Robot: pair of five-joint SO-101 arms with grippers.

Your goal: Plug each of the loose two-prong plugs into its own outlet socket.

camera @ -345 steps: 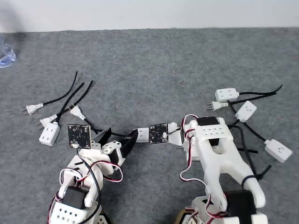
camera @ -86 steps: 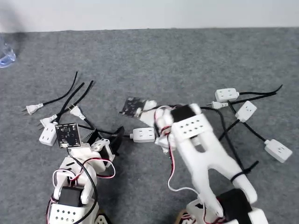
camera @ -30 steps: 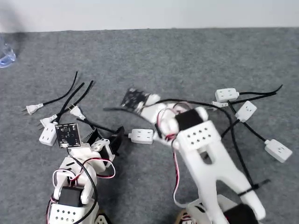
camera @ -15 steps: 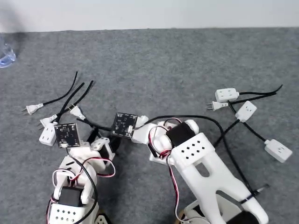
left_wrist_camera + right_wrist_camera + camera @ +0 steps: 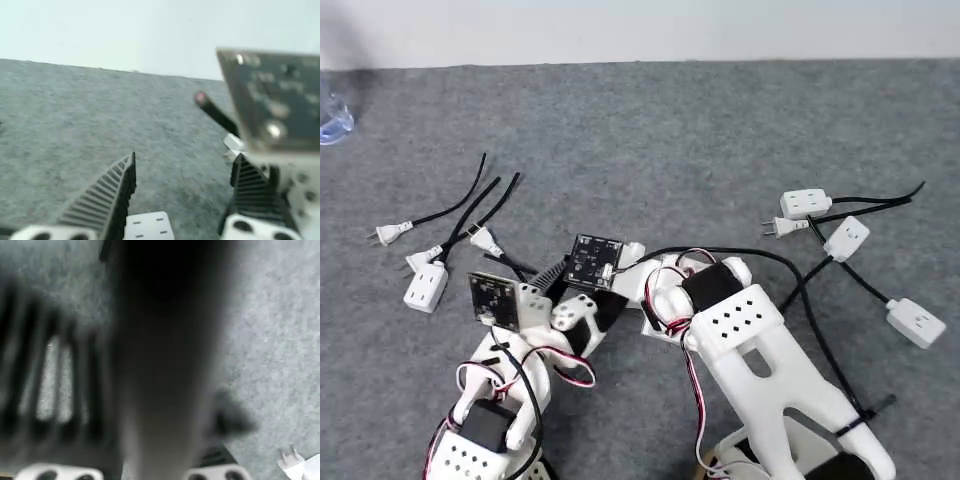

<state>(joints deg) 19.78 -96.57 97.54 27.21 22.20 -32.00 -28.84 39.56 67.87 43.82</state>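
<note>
Right tool [image 5: 620,285] (grip: can't tell) swung over to left tool [image 5: 185,160], jaws apart w/ socket [image 5: 150,227] on table below.

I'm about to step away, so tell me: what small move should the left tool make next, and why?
Probably lower the left tool toward the white outlet socket. Its jaws stand open with the socket on the table below them, so gripping it there would likely steady it for a plug.
</note>
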